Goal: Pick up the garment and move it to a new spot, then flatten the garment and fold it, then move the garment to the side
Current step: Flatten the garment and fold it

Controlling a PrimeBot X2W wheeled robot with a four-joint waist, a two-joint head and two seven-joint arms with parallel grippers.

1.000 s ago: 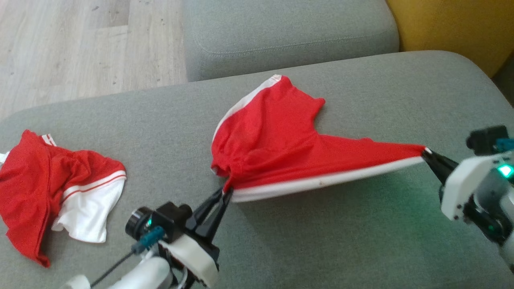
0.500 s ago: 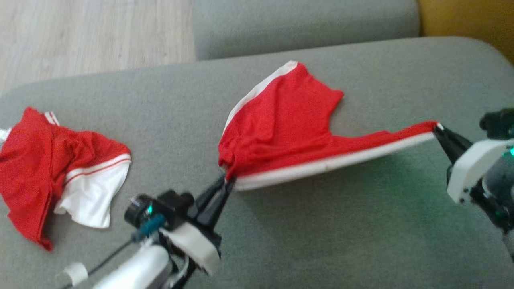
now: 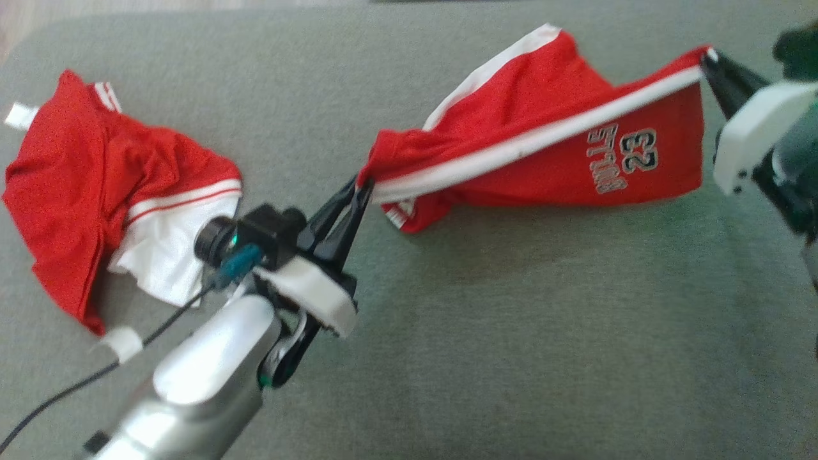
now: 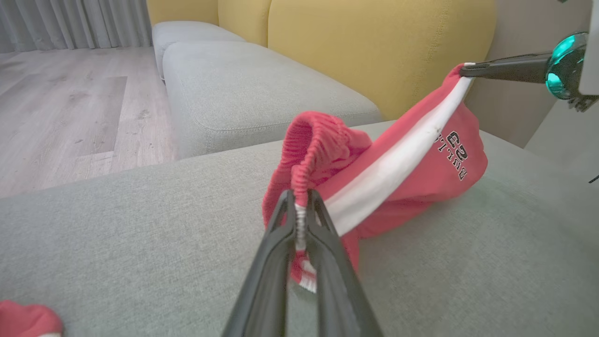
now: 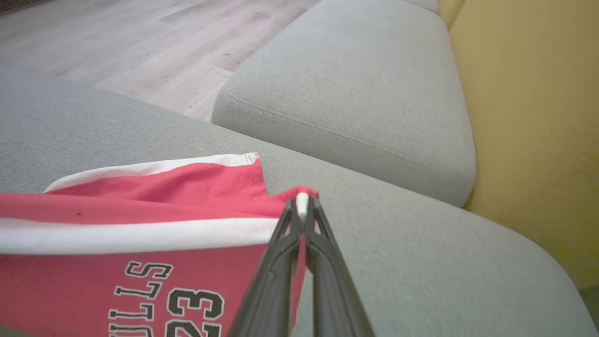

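Currently, a pair of red mesh shorts with a white side stripe and a printed "23" (image 3: 543, 115) is held stretched between the two grippers over the far right part of a grey fabric sofa cushion (image 3: 511, 351). The left gripper (image 3: 361, 185) is closed almost fully, with only the gathered elastic waistband pinched between its dark fingertips. In the left wrist view a short tail of fabric is seen hanging below the tips. The right gripper (image 3: 706, 57) is closed tight on the hem corner where the white stripe ends, near the cushion's far right corner. The stripe is drawn taut from one grip to the other, rising toward the right one. The printed leg hangs beneath the stripe, and its lowest folds appear to rest on the cushion. A second, crumpled red and white garment (image 3: 96, 191) is seen lying by the cushion's left edge, well apart from the shorts. A yellow backrest (image 4: 374, 47) and pale wood flooring (image 4: 61, 107) are seen beyond the cushion.
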